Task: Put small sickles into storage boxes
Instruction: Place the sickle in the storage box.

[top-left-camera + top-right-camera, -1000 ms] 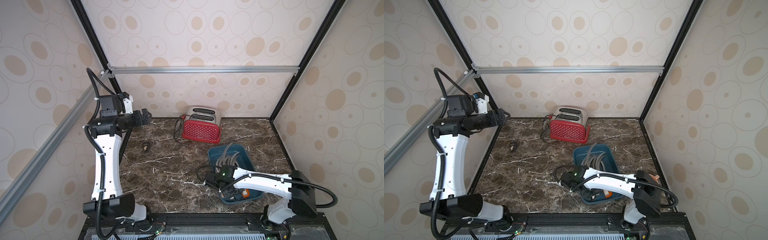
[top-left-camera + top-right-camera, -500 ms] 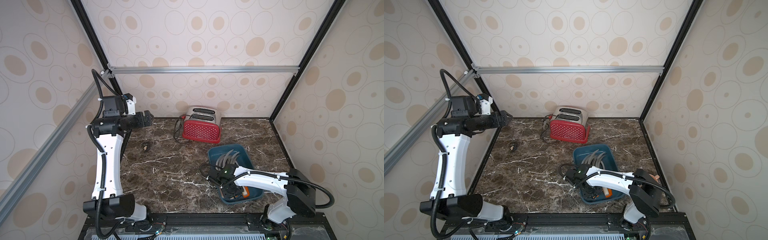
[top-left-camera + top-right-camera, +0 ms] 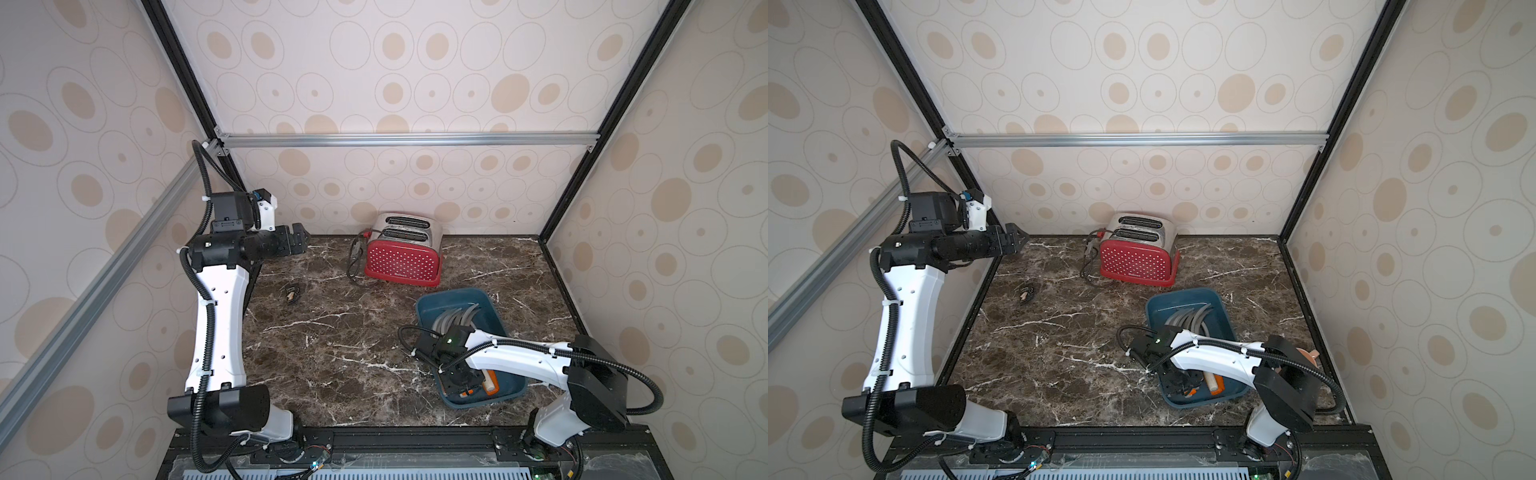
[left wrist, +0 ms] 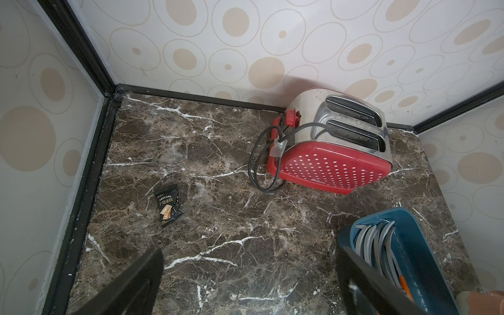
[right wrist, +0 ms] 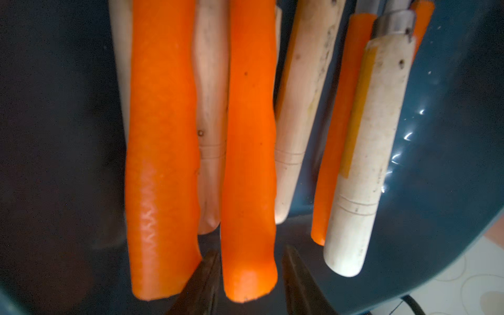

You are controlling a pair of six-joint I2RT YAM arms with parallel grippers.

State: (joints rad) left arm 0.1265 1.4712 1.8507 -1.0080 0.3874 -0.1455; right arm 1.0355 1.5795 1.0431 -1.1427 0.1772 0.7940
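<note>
Teal tray (image 3: 492, 318), orange handles (image 5: 161, 136), red white-dotted toaster (image 3: 402, 262).

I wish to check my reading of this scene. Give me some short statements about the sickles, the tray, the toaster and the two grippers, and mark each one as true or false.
1. The small sickles lie inside the blue tray. True.
2. The toaster is blue. False: it is red with white dots.
3. The left gripper holds a sickle. False: it is raised near the back wall, jaws apart and empty.
4. A black snack packet lies on the marble table, apart from the tray. True.
5. The right gripper hovers over the toaster. False: it is down in the tray, its jaws on either side of an orange handle.
</note>
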